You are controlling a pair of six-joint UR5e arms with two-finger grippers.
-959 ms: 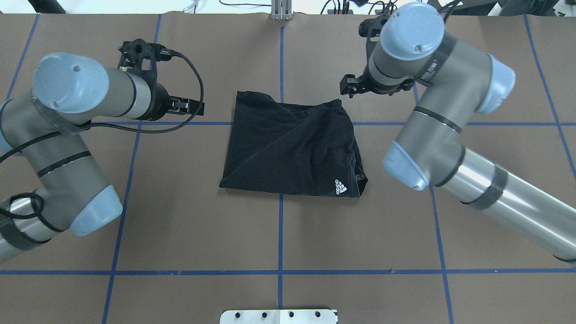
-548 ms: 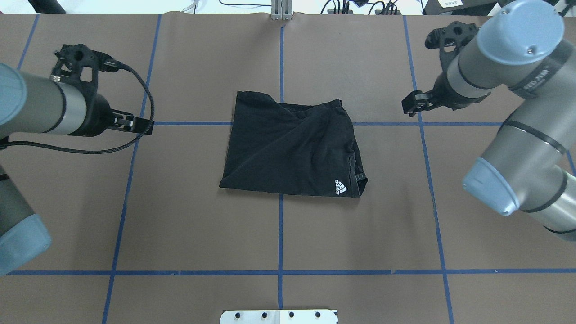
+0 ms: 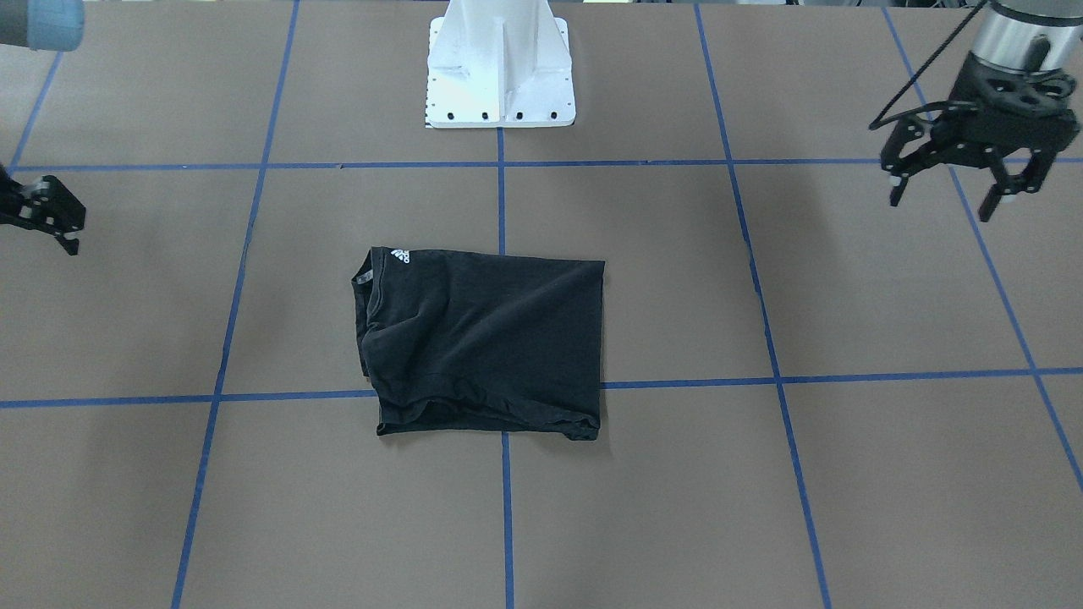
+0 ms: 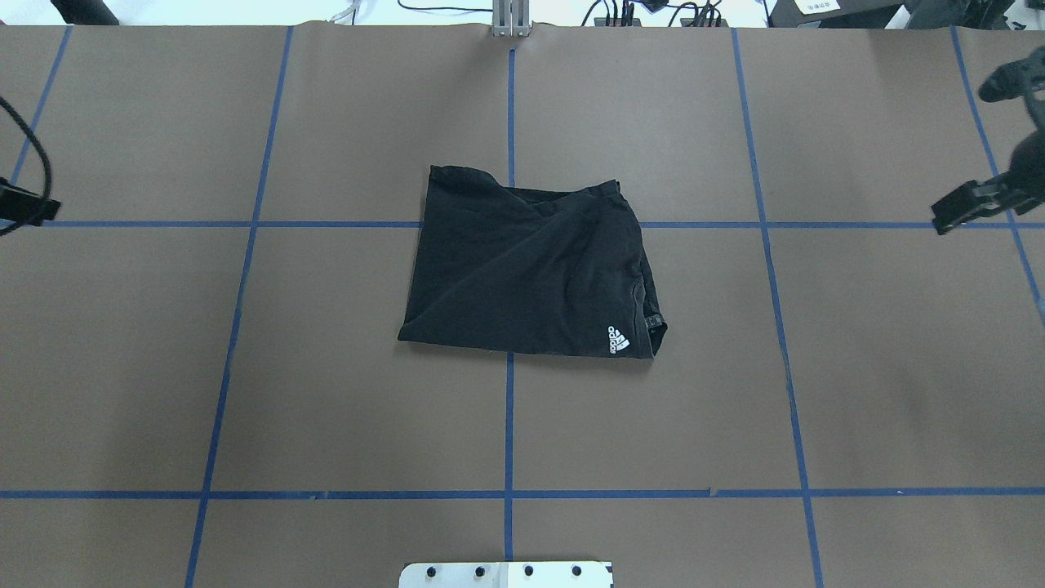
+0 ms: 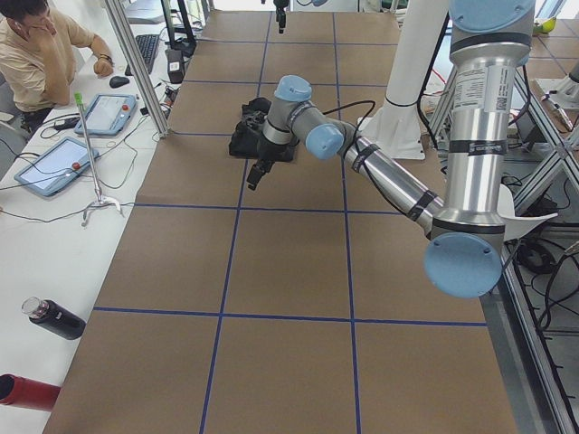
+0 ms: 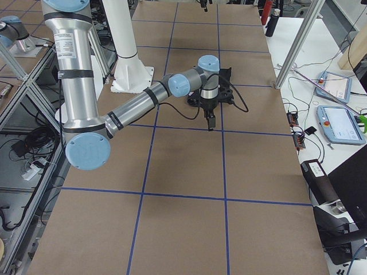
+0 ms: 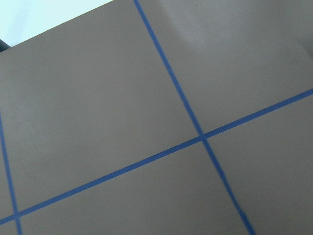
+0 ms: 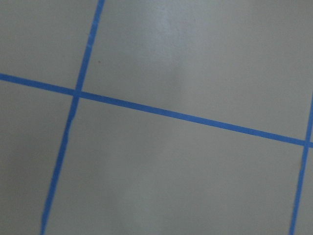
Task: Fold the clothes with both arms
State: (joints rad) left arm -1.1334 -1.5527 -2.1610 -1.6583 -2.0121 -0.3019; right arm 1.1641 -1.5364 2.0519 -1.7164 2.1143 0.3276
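Observation:
The black T-shirt (image 4: 522,269) lies folded into a rough rectangle at the table's middle, also seen in the front view (image 3: 482,338). A small white mark (image 4: 618,340) shows at its near right corner. My left gripper (image 3: 942,199) hangs open and empty far off to the shirt's left, just at the overhead view's left edge (image 4: 24,208). My right gripper (image 4: 971,208) is far off to the shirt's right, apart from it, and looks open and empty in the front view (image 3: 55,224). Both wrist views show only bare table.
The brown table cover (image 4: 326,392) carries blue tape grid lines. The white pedestal base (image 3: 499,59) stands at the robot's side. A person (image 5: 41,45), tablets and bottles sit beyond the far table edge.
Both arms have swung outward, away from the shirt, to the table's left and right edges. The shirt has not moved.

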